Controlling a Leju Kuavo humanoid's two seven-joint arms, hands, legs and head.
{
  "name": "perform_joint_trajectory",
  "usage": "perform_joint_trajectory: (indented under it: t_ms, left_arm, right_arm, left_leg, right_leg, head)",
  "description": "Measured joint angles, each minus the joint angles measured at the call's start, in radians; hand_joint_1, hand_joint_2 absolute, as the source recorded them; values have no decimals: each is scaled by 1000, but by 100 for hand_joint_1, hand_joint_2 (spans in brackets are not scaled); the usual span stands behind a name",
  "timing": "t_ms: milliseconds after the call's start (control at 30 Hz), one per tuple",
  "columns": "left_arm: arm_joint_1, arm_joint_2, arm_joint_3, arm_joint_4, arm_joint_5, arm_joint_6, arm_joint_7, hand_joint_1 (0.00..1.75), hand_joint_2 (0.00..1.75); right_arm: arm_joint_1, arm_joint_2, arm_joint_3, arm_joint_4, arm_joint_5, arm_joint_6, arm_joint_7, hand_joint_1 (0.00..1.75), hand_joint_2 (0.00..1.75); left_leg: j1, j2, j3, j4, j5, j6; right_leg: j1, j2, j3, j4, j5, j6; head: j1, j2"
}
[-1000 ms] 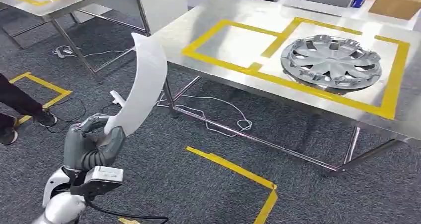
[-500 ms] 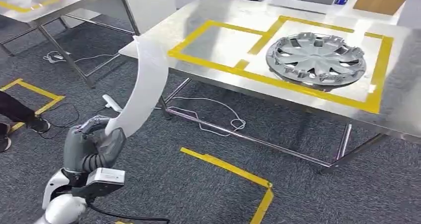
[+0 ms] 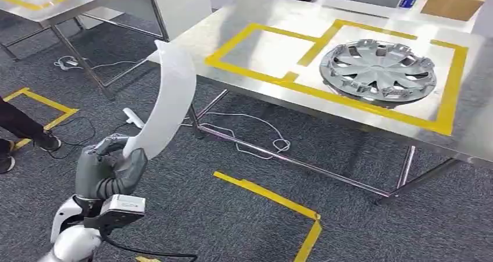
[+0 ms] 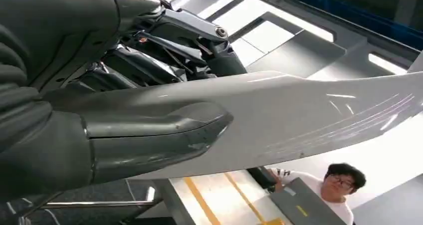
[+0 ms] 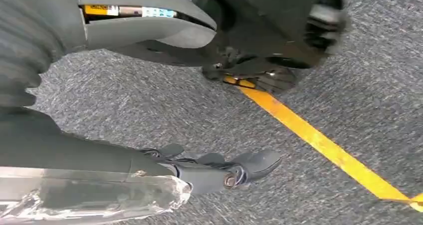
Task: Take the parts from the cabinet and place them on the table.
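The robot's left hand (image 3: 110,172) grips the lower end of a long curved white part (image 3: 165,99), which rises toward the near corner of the steel table (image 3: 232,24) but hangs short of it, over the carpet. On the table, a silver wheel cover (image 3: 378,70) already lies inside the right-hand yellow-taped box, while the box to its left looks bare. The right hand (image 5: 219,175) hangs over the carpet, fingers loosely apart, holding nothing visible.
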Motion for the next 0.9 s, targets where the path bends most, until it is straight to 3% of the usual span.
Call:
perform_joint_trajectory:
  t_ms: [100,167,200,267,300,333,367,400,467,533,600,667,700,767,800,833,867,900]
  left_arm:
    - [0,0,-2,0,-1,-1,0,175,175]
    - [0,1,-2,0,0,-1,0,175,175]
    - [-2,1,-1,0,0,-1,0,175,175]
    - [1,3,-2,0,0,-1,-1,175,175]
    - [3,4,-2,0,0,-1,-1,175,175]
    - [4,5,-2,1,0,-1,-1,175,175]
    - [5,6,-2,2,0,-1,-1,175,175]
    - [5,6,-2,2,0,-1,-1,175,175]
    - [4,8,-1,2,0,-2,-1,175,175]
    - [1,9,-2,2,0,-2,-2,175,175]
    - [4,10,-2,2,0,-3,-2,175,175]
    - [2,9,-1,2,1,-3,-2,175,175]
    - [1,8,-1,2,1,-3,-2,175,175]
    - [1,9,-1,2,1,-4,-2,175,175]
    - [1,9,-1,2,1,-4,-2,175,175]
    - [2,9,-1,3,1,-4,-2,175,175]
    - [2,9,-2,3,1,-5,-2,175,175]
    - [2,9,-2,3,1,-5,-2,175,175]
  right_arm:
    - [4,-1,4,2,0,-1,0,0,175]
    - [4,0,5,3,0,-1,0,0,175]
    - [2,0,5,4,0,-1,0,0,175]
    - [1,0,5,4,0,-1,0,0,175]
    - [2,0,5,5,0,-1,0,0,175]
    - [3,-1,5,5,0,-1,1,0,175]
    - [4,0,5,5,0,-1,1,0,175]
    - [4,0,5,5,0,-2,1,0,175]
    - [3,0,6,5,1,-1,1,0,175]
    - [2,1,6,5,1,-2,0,0,175]
    - [3,1,6,5,1,-3,0,0,175]
    - [2,1,8,5,2,-3,0,0,175]
    - [2,1,8,5,2,-3,0,0,175]
    - [1,1,9,5,2,-3,0,0,175]
    - [1,1,9,5,0,-4,-1,0,175]
    - [0,1,9,5,0,-3,-2,0,175]
    - [-3,1,9,5,0,-4,-2,0,175]
    - [-3,0,10,5,0,-4,-2,0,175]
  left_leg:
    - [5,2,-3,-3,9,-15]
    - [8,-1,-6,10,-10,-26]
    - [8,-1,-24,50,-41,-30]
    - [9,-2,-99,216,-124,-34]
    - [9,-2,-130,280,-145,-35]
    - [9,-2,-144,307,-141,-36]
    - [9,-2,-132,285,-111,-34]
    - [9,-2,-103,227,-70,-31]
    - [7,-4,-13,48,16,-18]
    - [4,-4,6,-2,-4,-13]
    - [0,-5,0,1,-5,-8]
    - [9,-4,8,-11,2,4]
    - [10,-4,9,-11,1,7]
    - [10,-2,9,-11,-2,13]
    - [10,-1,9,-11,-3,14]
    - [10,-1,10,-11,-4,13]
    - [10,-1,13,-11,-6,13]
    - [10,-2,17,-11,-11,12]
  right_leg:
    - [5,7,-5,8,4,-14]
    - [-1,6,1,-4,14,-30]
    - [-1,6,0,-4,14,-36]
    - [0,6,-2,-4,13,-42]
    - [1,6,-3,-3,13,-43]
    - [2,6,-2,-3,12,-44]
    - [2,8,-1,-3,11,-44]
    - [3,10,1,-3,11,-44]
    - [4,13,6,-3,10,-42]
    - [11,14,-3,4,8,-32]
    - [7,12,-5,0,10,-22]
    - [6,12,-13,8,0,-10]
    - [7,10,-25,41,-23,-4]
    - [2,9,-110,209,-100,5]
    - [2,9,-152,288,-125,8]
    - [2,8,-174,324,-124,10]
    - [1,8,-173,310,-100,11]
    - [-1,8,-149,256,-60,10]
  head:
    - [-3,0]
    - [-5,0]
    - [-10,0]
    - [-14,0]
    - [-14,0]
    - [-14,0]
    - [-14,0]
    - [-15,0]
    - [-15,0]
    - [-14,0]
    - [-15,0]
    - [-15,0]
    - [-8,0]
    - [-5,0]
    - [-4,0]
    - [-4,0]
    - [-4,0]
    - [-3,0]
